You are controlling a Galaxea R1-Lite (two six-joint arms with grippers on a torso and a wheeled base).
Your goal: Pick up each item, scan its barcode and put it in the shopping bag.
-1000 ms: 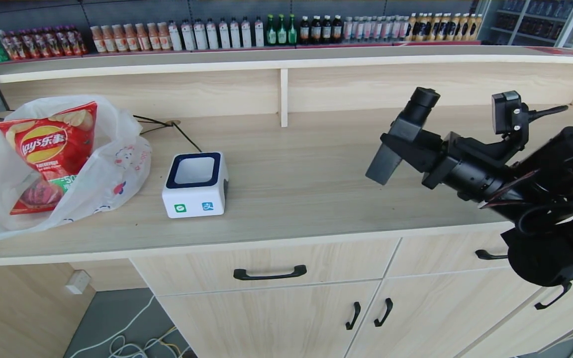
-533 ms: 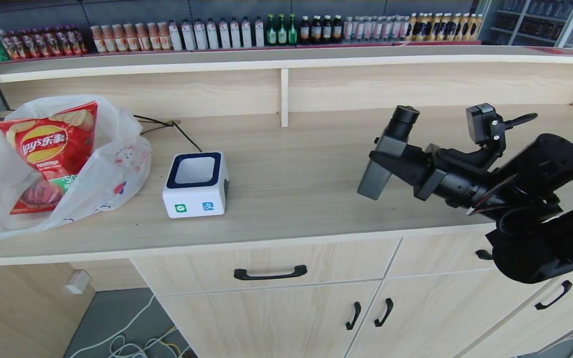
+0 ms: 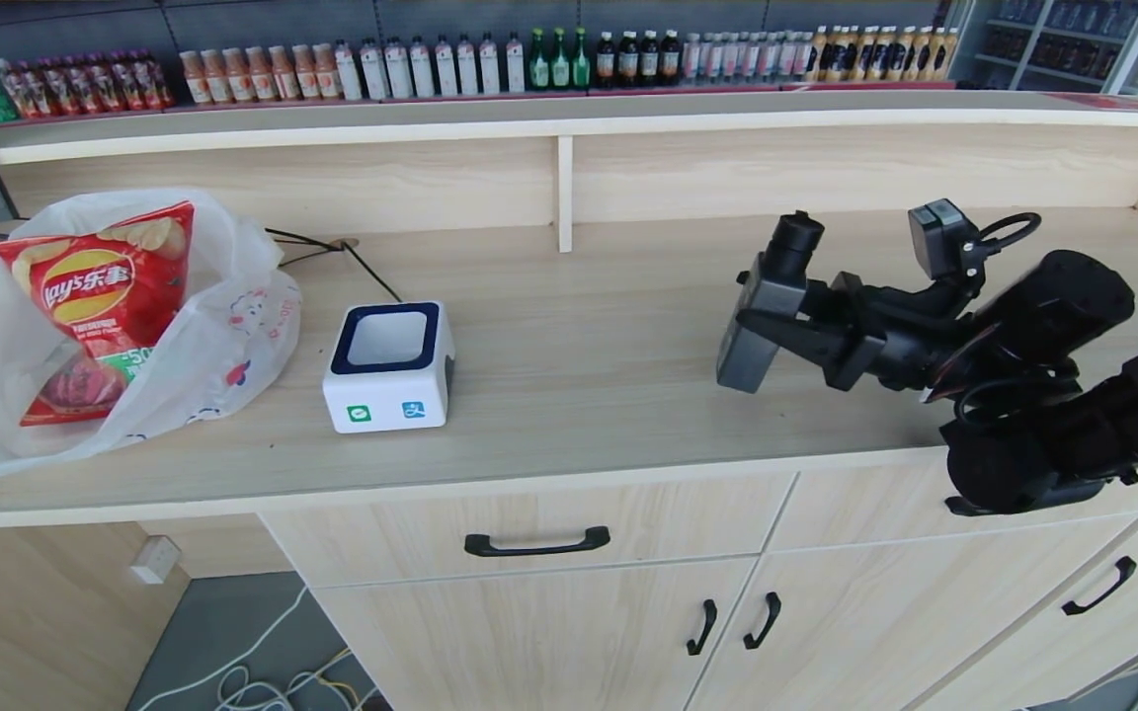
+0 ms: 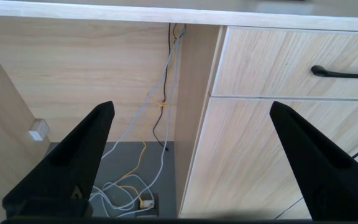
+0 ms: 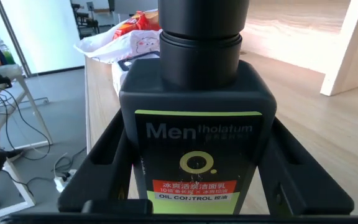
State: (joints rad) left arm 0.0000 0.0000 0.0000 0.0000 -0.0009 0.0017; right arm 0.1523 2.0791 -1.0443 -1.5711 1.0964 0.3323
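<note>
In the head view, the right gripper (image 3: pixel 781 314) is clamped on a dark bottle (image 3: pixel 742 355) held tilted above the right part of the counter (image 3: pixel 579 336), well apart from the white scanner (image 3: pixel 389 365) and from the shopping bag (image 3: pixel 233 336) at the left, which has a red chips bag (image 3: pixel 100 296) in it. In the left wrist view, the left gripper (image 4: pixel 191 109) is spread wide with nothing between its fingers (image 4: pixel 73 168), before cupboard fronts below the counter edge. In the right wrist view, the bottle's black cap and label sit between the two closed-in fingers (image 5: pixel 101 165).
</note>
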